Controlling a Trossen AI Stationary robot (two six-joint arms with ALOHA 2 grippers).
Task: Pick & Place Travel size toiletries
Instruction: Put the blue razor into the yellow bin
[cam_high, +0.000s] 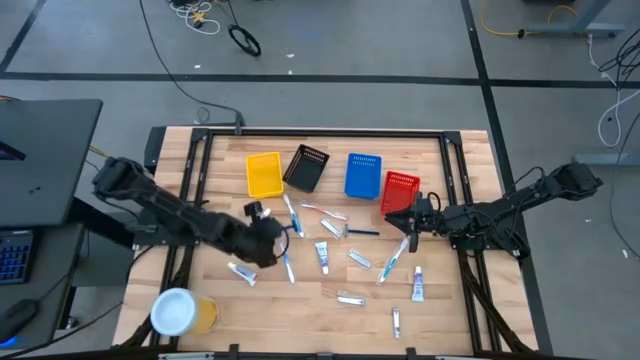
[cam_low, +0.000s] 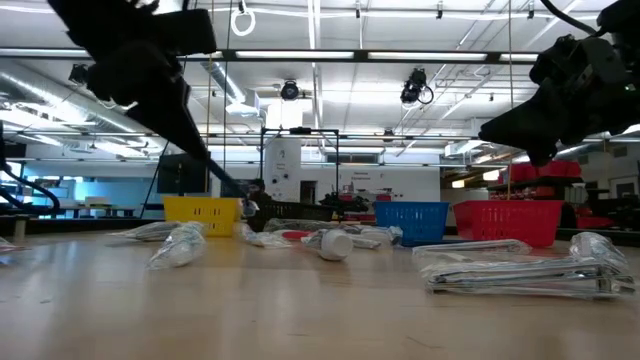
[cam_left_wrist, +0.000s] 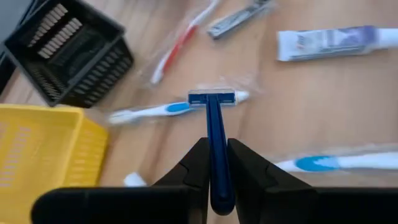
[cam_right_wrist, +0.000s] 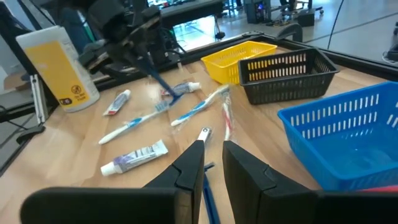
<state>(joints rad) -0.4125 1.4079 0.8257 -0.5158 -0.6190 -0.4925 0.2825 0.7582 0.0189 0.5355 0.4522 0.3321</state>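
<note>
My left gripper (cam_high: 268, 228) is left of the table's middle, shut on a blue razor (cam_left_wrist: 212, 98). The right wrist view shows this razor (cam_right_wrist: 160, 81) slanting down from the left gripper (cam_right_wrist: 134, 37). Several toiletries lie flat on the wood: white tubes (cam_high: 322, 257) (cam_high: 418, 284), blue-white toothbrushes (cam_high: 392, 260) and a silvery sachet (cam_high: 360, 259). My right gripper (cam_high: 408, 220) hovers beside the red basket, well above the table (cam_low: 530, 120). It is open by a narrow gap (cam_right_wrist: 211, 152). A second blue razor (cam_right_wrist: 208, 190) lies on the table below that gap. My left gripper pinches the blue razor's handle (cam_left_wrist: 217, 158) between its two fingers. It comes from the table's left, slanting down, with the fingers along the handle. The razor head (cam_left_wrist: 212, 98) sticks out past the fingertips, over a wrapped toothbrush (cam_left_wrist: 155, 112). I cannot tell whether the head touches it.
Four mesh baskets stand in a row at the far side: yellow (cam_high: 264, 174), black (cam_high: 306, 167), blue (cam_high: 363, 175) and red (cam_high: 400, 190). A big yellow cup with a white lid (cam_high: 178, 311) stands at the near left corner. Small items (cam_high: 350, 298) (cam_high: 396, 322) lie toward the near edge.
</note>
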